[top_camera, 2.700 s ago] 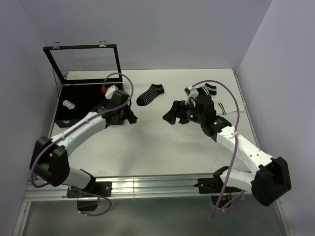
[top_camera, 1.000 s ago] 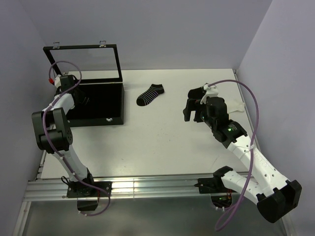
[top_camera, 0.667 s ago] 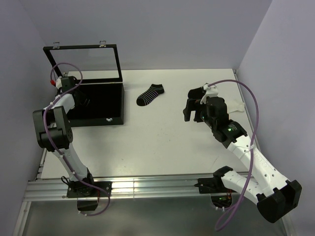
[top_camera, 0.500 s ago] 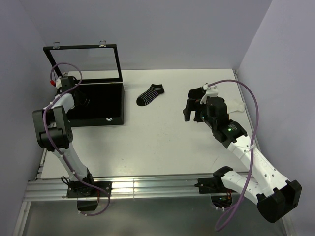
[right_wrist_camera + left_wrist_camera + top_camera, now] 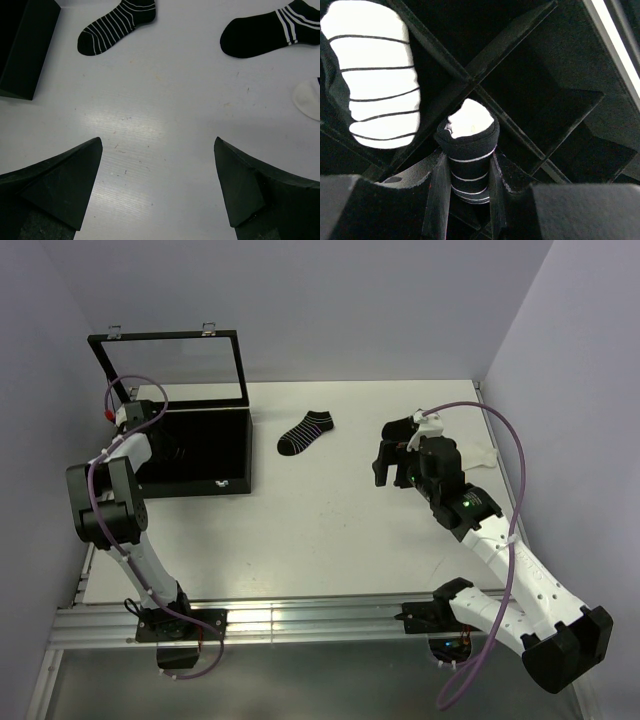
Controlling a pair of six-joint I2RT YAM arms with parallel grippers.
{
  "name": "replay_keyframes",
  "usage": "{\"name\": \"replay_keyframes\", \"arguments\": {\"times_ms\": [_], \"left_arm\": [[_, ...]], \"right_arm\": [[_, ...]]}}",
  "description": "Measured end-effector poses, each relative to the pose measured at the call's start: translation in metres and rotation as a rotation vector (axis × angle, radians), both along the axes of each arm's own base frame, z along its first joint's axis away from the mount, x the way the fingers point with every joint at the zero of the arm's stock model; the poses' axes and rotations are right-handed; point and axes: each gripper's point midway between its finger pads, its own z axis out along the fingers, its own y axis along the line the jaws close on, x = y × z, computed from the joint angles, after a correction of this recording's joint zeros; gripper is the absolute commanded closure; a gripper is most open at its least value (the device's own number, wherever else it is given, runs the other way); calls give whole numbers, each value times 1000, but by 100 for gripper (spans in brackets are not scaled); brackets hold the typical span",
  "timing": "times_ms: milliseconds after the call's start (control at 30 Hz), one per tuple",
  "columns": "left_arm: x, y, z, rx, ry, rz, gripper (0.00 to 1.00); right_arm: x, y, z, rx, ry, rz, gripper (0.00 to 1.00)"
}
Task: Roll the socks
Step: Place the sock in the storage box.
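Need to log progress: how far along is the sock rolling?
Done: a white rolled sock with black stripes sits in the black divided box. In hand: the left fingers clamp a black rolled sock with white stripes over it. Left: three flat socks on the white table; right fingers open, empty.

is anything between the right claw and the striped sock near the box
Nothing visible. Only bare table lies between the open right claw and the striped sock; the box sits off to the side.

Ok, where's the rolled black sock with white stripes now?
The rolled black sock sits in the left gripper, left wrist view, over the black divided box, right of the rolled white sock.
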Motion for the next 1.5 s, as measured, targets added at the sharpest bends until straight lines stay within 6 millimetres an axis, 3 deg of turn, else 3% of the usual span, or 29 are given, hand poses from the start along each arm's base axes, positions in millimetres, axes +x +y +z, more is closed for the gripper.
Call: {"name": "replay_keyframes", "arguments": {"times_ms": [500,800,1200,1333,1500], "left_arm": [[8,0,-24,-23,150,-32,99],[8,0,-28,-30,218,-52,82],[8,-2,-25,-39,218,-71,47],[6,-5,-15,-45,211,-77,37],[-1,-8,8,-54,193,-73,30]], "right_arm": [[1,0,-3,-2,-2,-4,0],[0,-1,-5,-4,3,-3,0],[-1,1,-6,-1,3,7,1],[-3,1,-4,5,-3,13,1],[-5,2,1,15,-17,20,1]]}}
